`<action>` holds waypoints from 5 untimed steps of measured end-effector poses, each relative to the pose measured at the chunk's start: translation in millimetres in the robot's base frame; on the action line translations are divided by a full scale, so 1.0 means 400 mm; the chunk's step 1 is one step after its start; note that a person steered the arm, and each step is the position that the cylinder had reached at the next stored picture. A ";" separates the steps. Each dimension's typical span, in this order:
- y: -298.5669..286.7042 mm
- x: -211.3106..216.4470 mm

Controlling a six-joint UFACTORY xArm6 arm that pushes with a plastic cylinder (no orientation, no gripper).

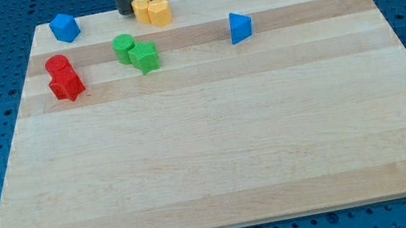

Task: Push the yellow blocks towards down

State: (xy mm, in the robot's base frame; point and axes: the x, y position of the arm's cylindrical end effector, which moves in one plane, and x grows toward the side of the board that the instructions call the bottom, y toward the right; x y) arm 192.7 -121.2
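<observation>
Two yellow blocks sit touching at the view's top: a rounded one (pixel 141 7) on the left and a hexagonal one (pixel 159 12) on the right. My tip (pixel 124 13) stands just left of the rounded yellow block, at the board's top edge, very close to it or touching it.
A blue cube-like block (pixel 64 27) lies at the top left. Two red blocks (pixel 62 77) sit touching at the left. Two green blocks (pixel 135 53) sit touching below the yellow pair. A blue triangular block (pixel 239 27) lies right of centre. The wooden board (pixel 218 153) rests on a blue pegboard.
</observation>
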 end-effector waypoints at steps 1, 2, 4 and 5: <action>0.040 -0.003; 0.119 0.038; 0.230 0.202; 0.231 0.199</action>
